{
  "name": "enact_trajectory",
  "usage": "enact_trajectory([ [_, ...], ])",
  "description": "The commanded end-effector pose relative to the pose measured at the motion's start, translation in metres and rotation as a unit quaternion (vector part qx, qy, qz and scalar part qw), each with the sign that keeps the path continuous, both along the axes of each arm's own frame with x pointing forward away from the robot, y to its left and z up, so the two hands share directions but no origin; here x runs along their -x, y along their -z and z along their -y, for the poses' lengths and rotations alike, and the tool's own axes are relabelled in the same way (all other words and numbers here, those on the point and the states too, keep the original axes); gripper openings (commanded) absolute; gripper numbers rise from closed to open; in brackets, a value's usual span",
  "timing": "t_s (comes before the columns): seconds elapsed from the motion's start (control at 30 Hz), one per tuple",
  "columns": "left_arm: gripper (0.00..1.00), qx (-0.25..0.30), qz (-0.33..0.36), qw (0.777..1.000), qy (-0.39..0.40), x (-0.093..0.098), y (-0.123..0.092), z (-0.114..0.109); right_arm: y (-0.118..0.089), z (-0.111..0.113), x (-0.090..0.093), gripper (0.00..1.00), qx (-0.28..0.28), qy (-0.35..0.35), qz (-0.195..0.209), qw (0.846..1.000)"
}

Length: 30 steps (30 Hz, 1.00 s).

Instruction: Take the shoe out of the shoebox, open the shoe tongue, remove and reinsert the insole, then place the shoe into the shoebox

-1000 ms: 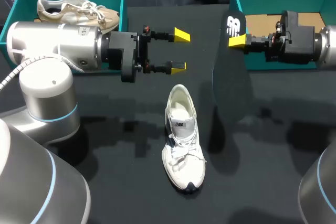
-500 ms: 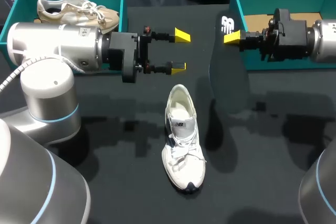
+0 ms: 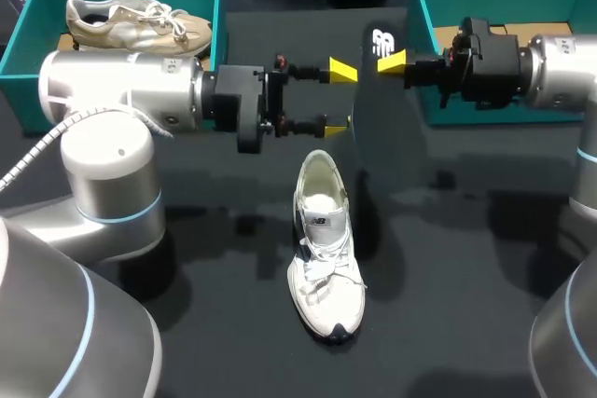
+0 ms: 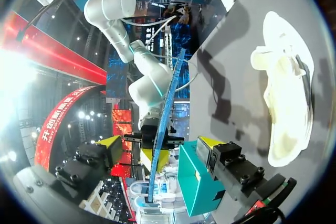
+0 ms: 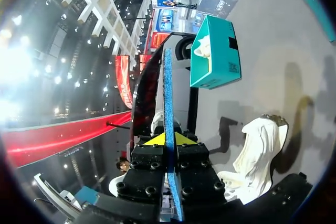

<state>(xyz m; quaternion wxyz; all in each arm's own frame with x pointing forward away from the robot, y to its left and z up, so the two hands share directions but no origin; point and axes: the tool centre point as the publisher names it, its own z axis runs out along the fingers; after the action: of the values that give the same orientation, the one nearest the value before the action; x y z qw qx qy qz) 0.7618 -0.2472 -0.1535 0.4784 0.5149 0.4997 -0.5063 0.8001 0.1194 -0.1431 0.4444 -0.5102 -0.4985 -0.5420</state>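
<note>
While the right gripper [image 3: 392,62] clamps the dark insole [image 3: 370,132] in the air, the left gripper [image 3: 340,98] stands spread just beside it; the white shoe [image 3: 322,249] lies on the table [image 3: 466,286] below them, laces up.

The left arm [image 3: 121,90] comes in from the left and lies level, wrist pointing right. The left gripper [image 3: 340,97] holds its two yellow-tipped fingers spread apart, one far, one near. The right arm [image 3: 560,72] lies level from the right, pointing left. The right gripper [image 3: 390,63] pinches a dark insole [image 3: 371,100], close to the left fingertips.
</note>
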Motion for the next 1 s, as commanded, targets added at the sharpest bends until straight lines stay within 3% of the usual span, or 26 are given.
enact_trajectory([
  [0.03, 0.74, 0.001, 0.000, 1.000, -0.002, 0.000, 0.003, 0.003, 0.007, -0.012, -0.011, 0.00, -0.006, -0.014, -0.002, 1.000],
  [0.27, 0.71, -0.001, -0.001, 1.000, -0.006, -0.004, 0.006, 0.006, 0.010, -0.020, -0.012, 0.00, 0.002, -0.027, -0.017, 0.999],
  [0.47, 0.49, -0.004, 0.000, 1.000, -0.007, -0.004, 0.009, 0.009, 0.011, -0.022, -0.010, 0.00, 0.004, -0.025, -0.027, 0.999],
  [1.0, 0.39, -0.005, 0.004, 1.000, -0.024, -0.010, 0.014, 0.013, 0.014, -0.031, -0.010, 0.00, 0.004, -0.026, -0.039, 0.999],
])
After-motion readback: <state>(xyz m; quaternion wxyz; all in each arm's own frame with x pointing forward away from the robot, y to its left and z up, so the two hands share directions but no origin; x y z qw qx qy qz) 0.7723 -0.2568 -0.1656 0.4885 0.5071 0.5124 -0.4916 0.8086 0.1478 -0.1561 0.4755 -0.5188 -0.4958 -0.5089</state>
